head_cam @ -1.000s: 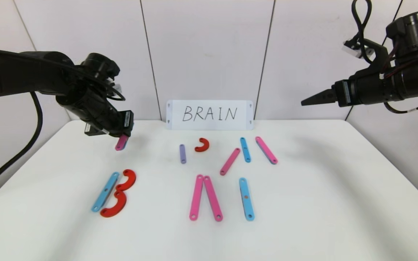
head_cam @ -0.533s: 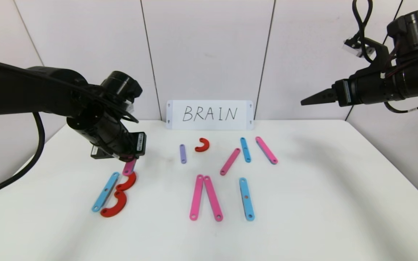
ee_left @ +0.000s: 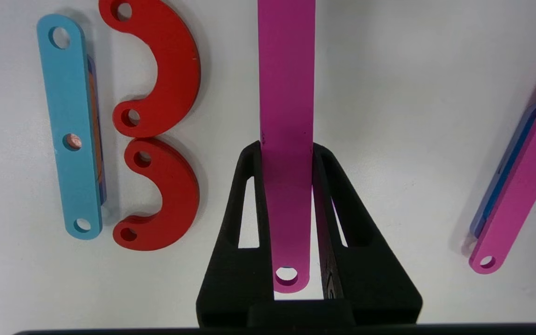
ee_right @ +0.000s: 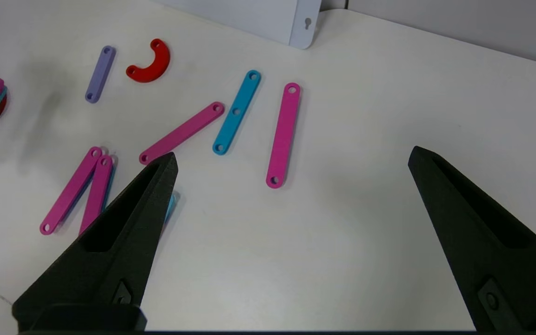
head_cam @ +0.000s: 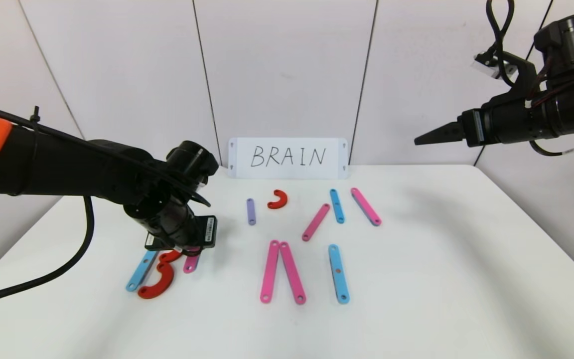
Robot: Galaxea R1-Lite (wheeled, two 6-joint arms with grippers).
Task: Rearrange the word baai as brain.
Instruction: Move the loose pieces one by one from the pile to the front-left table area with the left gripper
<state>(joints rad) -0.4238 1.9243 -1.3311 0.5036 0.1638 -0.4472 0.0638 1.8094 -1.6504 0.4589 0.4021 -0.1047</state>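
Left end effector (head_cam: 190, 249) is low over the counter (head_cam: 416, 299), just right of the B, w/ its fingers (ee_left: 249, 204) clamped on a pink strip (ee_left: 286, 116) – gripped across the width near one holed end, the rest sticking straight out past the fingertips. Strip's long axis runs roughly parallel to the B's blue strip (ee_left: 70, 125), w/ the two red curves (ee_left: 161, 139) between them; pink strip sits beside the curves, apart from them, not touching as far as the wrist view shows. Can't tell if its free end is on the counter yet.

Key relation, I'd say: R belongs in the gap between the B and the pink A legs (head_cam: 281, 271), and the strip is already over that gap, aligned as an upright stem. Prob next is set down & release.

Right end effector (head_cam: 424, 138) is parked high at far right, fingers (ee_right: 128, 223) spread wide, holding nothing. Left arm is clearly nearer.

Spare pcs lie near the BRAIN card (head_cam: 287, 157).
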